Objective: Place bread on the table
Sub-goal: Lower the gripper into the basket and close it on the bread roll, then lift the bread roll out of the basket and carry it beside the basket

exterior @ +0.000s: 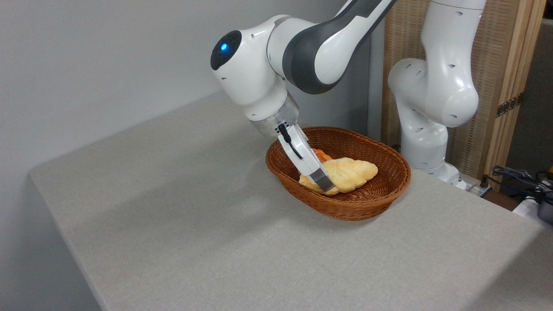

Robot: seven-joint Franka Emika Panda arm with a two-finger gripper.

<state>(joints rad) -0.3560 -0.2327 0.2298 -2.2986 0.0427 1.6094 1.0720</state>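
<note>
The bread (350, 172), a pale golden ridged loaf, lies in the brown wicker basket (371, 203) on the grey-beige table (181, 216). My gripper (325, 183) reaches down into the basket from the left, and its near finger (317, 172) crosses the loaf's left end. The far finger is hidden behind the near one and the loaf, so how the jaws stand does not show. A small orange bun (322, 154) peeks out behind the finger.
The basket stands near the table's right back edge. The arm's white base (427, 125) rises right behind it, before a wooden screen (505, 65). Cables (518, 177) lie off the table at the far right.
</note>
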